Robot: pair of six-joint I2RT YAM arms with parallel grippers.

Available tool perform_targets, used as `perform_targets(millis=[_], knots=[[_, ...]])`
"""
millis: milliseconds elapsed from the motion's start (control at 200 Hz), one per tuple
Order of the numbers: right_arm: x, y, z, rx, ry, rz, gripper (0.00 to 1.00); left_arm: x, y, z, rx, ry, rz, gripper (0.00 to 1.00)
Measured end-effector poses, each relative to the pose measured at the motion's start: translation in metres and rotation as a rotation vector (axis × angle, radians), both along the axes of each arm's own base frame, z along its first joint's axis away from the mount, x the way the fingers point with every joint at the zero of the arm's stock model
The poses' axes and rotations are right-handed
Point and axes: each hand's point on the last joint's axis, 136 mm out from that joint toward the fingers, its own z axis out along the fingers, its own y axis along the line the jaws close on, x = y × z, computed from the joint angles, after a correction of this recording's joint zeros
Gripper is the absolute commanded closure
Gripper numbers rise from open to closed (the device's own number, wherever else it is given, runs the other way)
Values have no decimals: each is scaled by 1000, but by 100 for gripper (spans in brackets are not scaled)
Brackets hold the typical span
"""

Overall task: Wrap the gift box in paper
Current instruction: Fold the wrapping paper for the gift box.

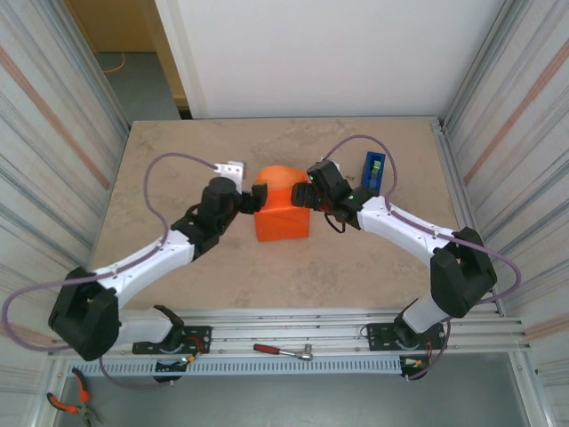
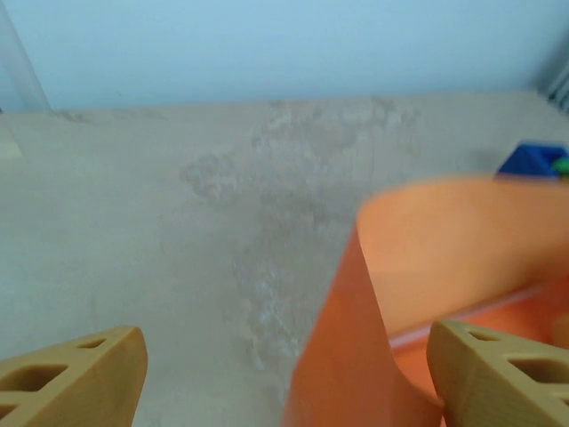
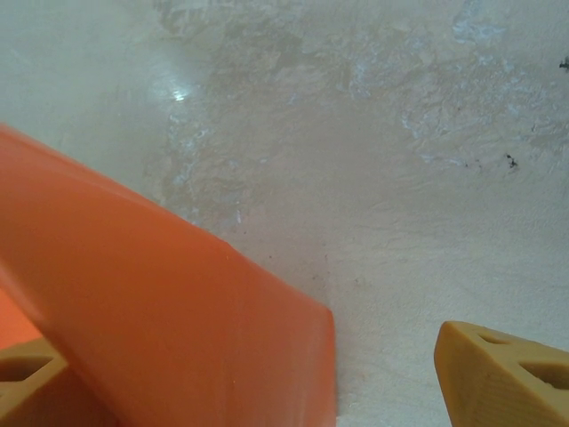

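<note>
The thin bright orange paper sheet [image 1: 283, 213], light, floppy and easily creased, domes mid-surface [image 1: 169, 169], the left tool [image 1: 256, 197] at its 9 o'clock and the right tool [image 1: 304, 193] at 3 o'clock, both spread apart; best pinched at free edges.

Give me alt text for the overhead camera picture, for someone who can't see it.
A boxy mound of orange paper sits on a beige table, with the left gripper at its left side and the right gripper at its right. A blue tape dispenser stands just beyond the right gripper.
</note>
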Motion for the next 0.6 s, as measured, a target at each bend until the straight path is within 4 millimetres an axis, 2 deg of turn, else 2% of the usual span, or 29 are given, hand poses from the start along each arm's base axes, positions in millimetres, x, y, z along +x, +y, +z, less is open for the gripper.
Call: perform_targets(millis=[120, 225, 311, 596], knots=[[-1, 2, 0, 7, 1, -3, 15, 0, 9, 36, -60, -16, -1, 21], [-2, 2, 0, 5, -1, -6, 15, -5, 1, 50, -67, 15, -49, 23], [-2, 2, 0, 1, -4, -12, 15, -11, -3, 46, -55, 64, -85, 24], [-3, 2, -1, 2, -7, -31, 15, -29, -15, 9, -14, 181, -159, 28]])
